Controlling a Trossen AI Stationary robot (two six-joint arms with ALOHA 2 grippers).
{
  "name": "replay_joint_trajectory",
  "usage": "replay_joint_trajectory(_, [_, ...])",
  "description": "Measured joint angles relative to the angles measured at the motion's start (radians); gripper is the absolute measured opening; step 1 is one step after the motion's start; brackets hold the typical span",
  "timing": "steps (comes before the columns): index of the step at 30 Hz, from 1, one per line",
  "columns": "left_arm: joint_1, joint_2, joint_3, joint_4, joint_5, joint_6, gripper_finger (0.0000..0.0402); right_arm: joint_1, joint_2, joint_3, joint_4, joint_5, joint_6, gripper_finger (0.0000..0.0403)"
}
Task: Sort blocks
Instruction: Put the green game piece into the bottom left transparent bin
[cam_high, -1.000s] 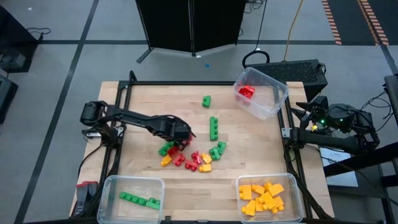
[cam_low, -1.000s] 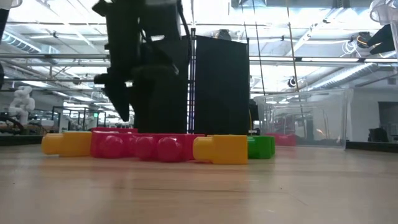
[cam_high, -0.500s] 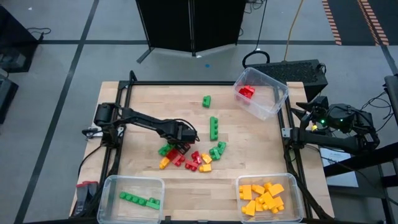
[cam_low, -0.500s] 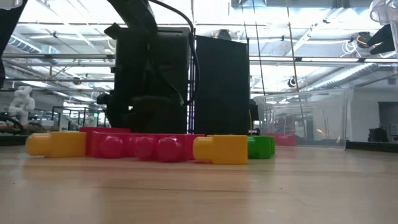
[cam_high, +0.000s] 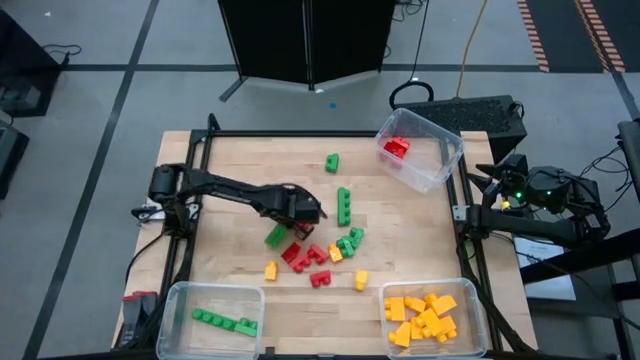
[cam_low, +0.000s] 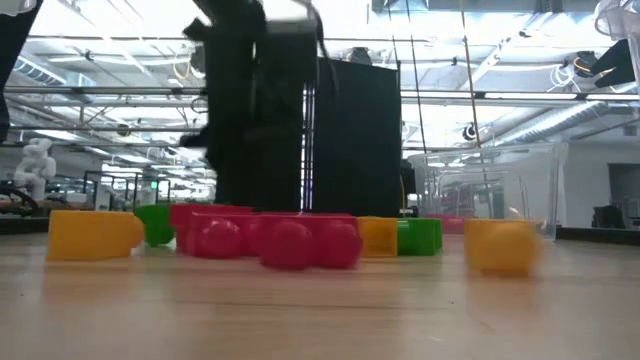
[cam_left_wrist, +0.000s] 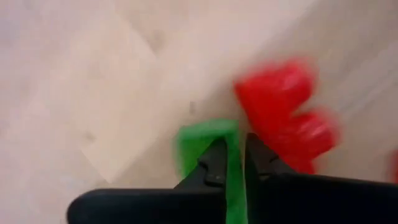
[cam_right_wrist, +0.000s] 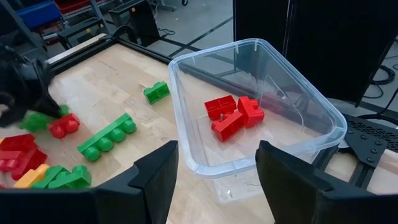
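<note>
Wooden table (cam_high: 400, 215): blocks (cam_high: 320, 255) scattered mid-table. Left gripper (cam_high: 305, 212) over them, fingers clamping a green block (cam_left_wrist: 208, 146). Right gripper (cam_right_wrist: 214, 168) parked off the table's right edge, fingers apart. Grey floor (cam_high: 100, 120) around.

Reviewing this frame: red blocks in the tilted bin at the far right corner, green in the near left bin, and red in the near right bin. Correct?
One slip: the near right bin holds yellow-orange blocks, not red, as the high view shows. The tilted bin does hold red blocks, and the near left bin green blocks.

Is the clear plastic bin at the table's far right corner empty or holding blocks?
Holding blocks. The clear plastic bin contains a few red studded bricks, clustered together on its floor; most of the floor is bare.
</note>
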Motion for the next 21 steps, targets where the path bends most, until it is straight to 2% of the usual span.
replay_joint_trajectory(7, [0.007, -0.116, 0.081, -0.055, -0.111, -0.007, 0.0003, 0.0, 0.0, 0.0, 0.0, 0.003, 0.0, 0.0208])
replay_joint_trajectory(10, [-0.001, -0.172, 0.088, -0.06, -0.133, -0.008, 0.0002, 0.0, 0.0, 0.0, 0.0, 0.004, 0.0, 0.0208])
replay_joint_trajectory(14, [-0.002, -0.184, 0.086, -0.121, -0.134, -0.036, 0.0001, 0.0, 0.0, 0.0, 0.0, 0.004, 0.0, 0.0208])
replay_joint_trajectory(16, [-0.002, -0.188, 0.086, -0.13, -0.115, -0.014, 0.0, 0.0, 0.0, 0.0, 0.0, 0.004, 0.0, 0.0208])
replay_joint_trajectory(18, [0.003, -0.187, 0.076, -0.102, -0.051, 0.029, 0.0009, 0.0, 0.0, 0.0, 0.0, 0.004, 0.0, 0.0208])
replay_joint_trajectory(21, [0.005, -0.186, 0.057, -0.07, 0.009, 0.043, 0.0043, 0.0, 0.0, 0.0, 0.0, 0.004, 0.009, 0.0208])
